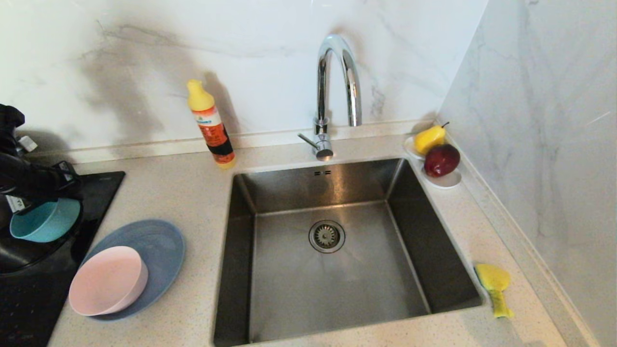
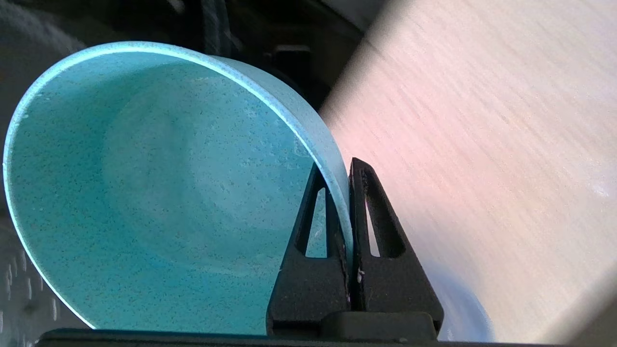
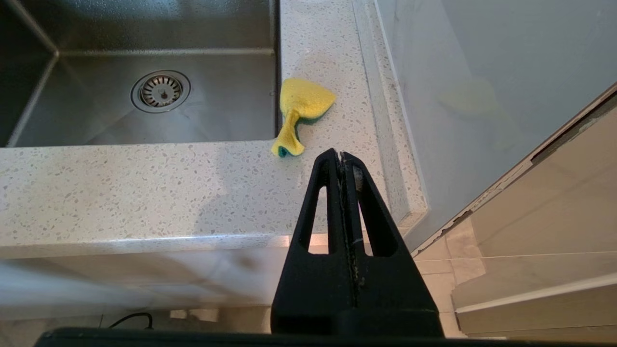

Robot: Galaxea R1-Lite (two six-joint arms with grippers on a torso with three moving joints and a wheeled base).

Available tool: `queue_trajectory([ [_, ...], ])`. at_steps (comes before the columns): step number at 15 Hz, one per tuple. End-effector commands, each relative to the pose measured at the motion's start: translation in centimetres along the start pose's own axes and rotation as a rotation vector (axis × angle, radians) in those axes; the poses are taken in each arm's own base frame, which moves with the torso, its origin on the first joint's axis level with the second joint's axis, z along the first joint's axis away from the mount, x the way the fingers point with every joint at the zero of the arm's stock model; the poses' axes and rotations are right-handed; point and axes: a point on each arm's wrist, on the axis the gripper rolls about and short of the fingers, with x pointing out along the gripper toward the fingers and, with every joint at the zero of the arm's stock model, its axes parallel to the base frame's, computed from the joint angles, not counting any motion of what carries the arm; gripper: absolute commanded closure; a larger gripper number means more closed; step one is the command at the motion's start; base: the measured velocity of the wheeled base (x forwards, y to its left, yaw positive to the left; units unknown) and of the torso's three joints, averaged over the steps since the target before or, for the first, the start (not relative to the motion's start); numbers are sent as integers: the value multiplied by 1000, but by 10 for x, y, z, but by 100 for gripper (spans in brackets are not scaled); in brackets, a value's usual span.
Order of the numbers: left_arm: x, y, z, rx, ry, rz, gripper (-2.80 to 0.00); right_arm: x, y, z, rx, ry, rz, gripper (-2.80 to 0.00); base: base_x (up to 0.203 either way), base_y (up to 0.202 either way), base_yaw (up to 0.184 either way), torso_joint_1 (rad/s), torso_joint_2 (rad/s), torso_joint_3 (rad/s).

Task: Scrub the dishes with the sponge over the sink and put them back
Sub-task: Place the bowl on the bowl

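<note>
The speckled pale counter (image 1: 193,193) ran around a steel sink (image 1: 270,193) below a marble wall (image 1: 144,48), with a black cooktop (image 1: 29,299) at the left. The left tool (image 2: 344,178) was closed on the rim of the teal bowl (image 1: 46,220), held above the cooktop. The pink bowl (image 1: 108,279) sat on the blue plate (image 1: 164,246). The sponge (image 1: 495,286) lay right of the sink (near the wall). The right tool (image 3: 341,156) hung closed and empty, before the counter edge.
</note>
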Motion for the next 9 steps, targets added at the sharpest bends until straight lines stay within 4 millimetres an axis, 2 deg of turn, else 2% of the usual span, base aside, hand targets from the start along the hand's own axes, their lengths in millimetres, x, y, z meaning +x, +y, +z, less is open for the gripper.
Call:
queue_trajectory([
  [1,-54,-20,-7,31,-35,-42,0,0,0,0,-1,1,0,0,0,0,0,0,0,0],
  [3,-77,-41,-28,73,18,-83,0,0,0,0,-1,1,0,0,0,0,0,0,0,0],
  [5,-88,-58,-58,109,90,-111,0,0,0,0,-1,1,0,0,0,0,0,0,0,0],
  [7,-92,-67,-86,152,151,-107,0,0,0,0,-1,1,0,0,0,0,0,0,0,0],
  [9,-87,-68,-105,173,182,-87,0,0,0,0,-1,1,0,0,0,0,0,0,0,0],
])
